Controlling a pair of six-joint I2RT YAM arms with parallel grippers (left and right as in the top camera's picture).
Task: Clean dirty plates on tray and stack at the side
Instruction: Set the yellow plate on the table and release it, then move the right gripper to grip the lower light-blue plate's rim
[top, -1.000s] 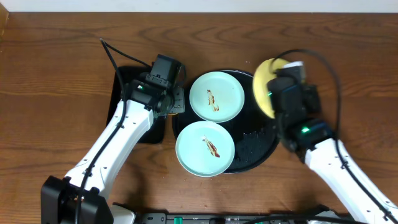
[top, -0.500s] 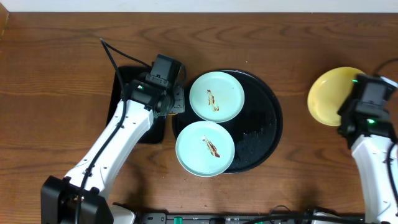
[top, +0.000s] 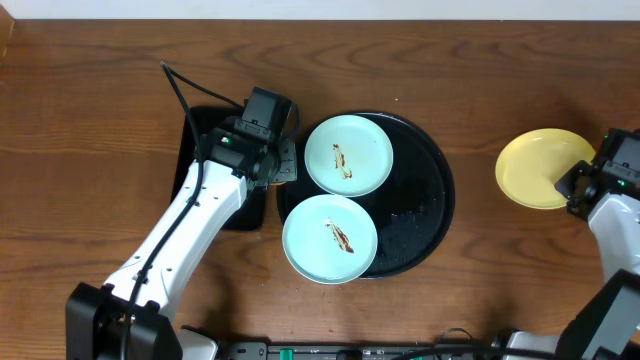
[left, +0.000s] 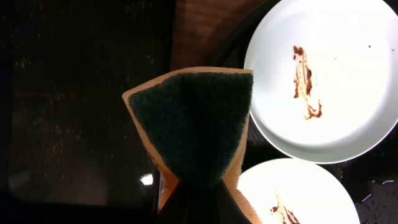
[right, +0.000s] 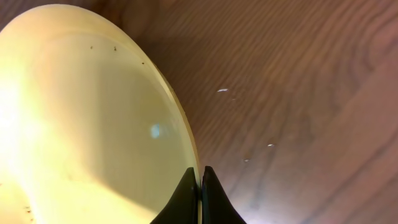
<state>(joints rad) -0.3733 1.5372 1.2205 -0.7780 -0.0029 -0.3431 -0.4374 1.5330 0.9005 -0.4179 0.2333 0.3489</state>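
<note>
Finds the right tool pressed together on the near rim of the yellow plate, that plate held above the table straight ahead of the tool, well apart from the round black tray. Finds the left tool pinching a sponge above a smaller rectangular tray. Places one aqua plate just off that tool's right side and a second aqua plate right of it and farther back, both on the round black tray, each smeared brown at centre. Judges the plates light, stiff, glossy, probably slippery, breakable if dropped; advises a pinch across the raised rim. Counts three plates: two aqua, one yellow; two trays; one sponge.
</note>
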